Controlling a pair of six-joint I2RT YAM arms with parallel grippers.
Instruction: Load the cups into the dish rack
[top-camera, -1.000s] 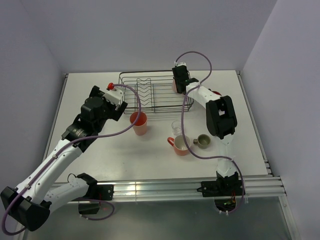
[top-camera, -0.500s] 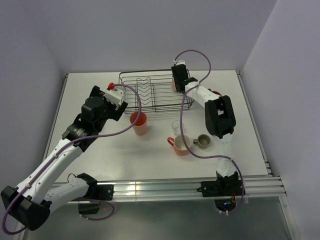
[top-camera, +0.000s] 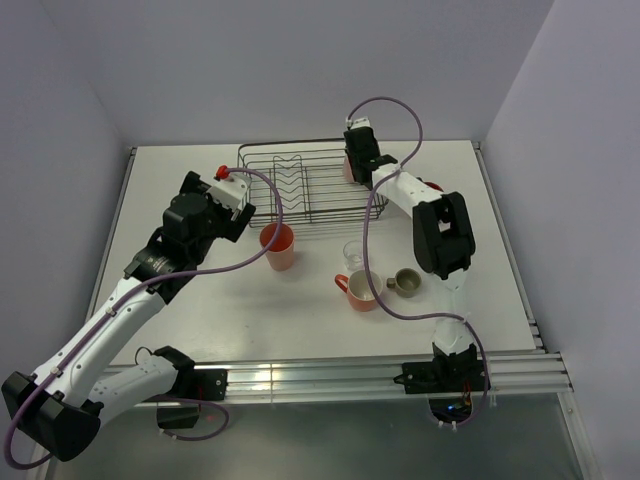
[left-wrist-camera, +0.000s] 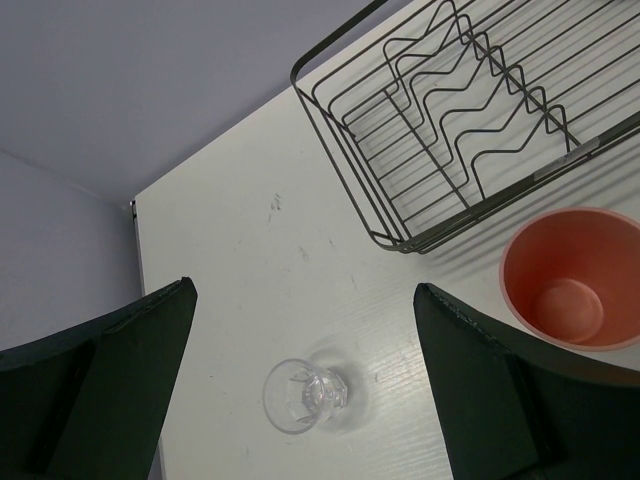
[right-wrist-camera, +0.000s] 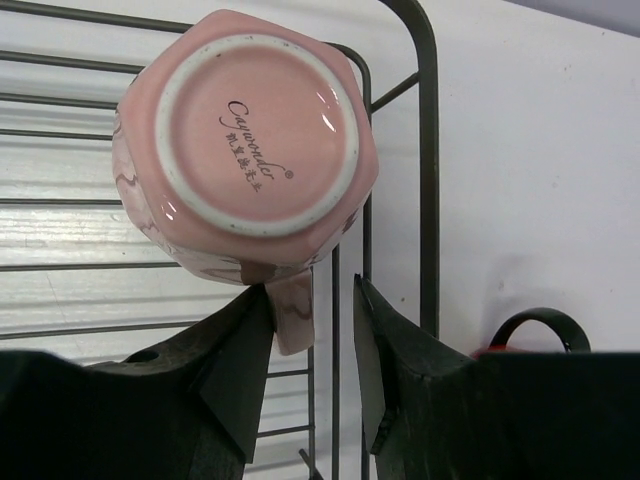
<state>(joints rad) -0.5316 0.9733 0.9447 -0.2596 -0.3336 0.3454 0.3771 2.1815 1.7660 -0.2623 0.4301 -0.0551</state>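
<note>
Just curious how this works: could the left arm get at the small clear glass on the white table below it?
Probably yes. The left fingers stand wide open above the small clear glass, nothing between; the salmon handleless tumbler and black wire dish rack stand off to one side.

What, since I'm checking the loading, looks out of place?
Nothing spilled or broken. The pale pink mug sits upside down in the dish rack's corner, fine for draining, handle between the right gripper's parted fingers.
</note>
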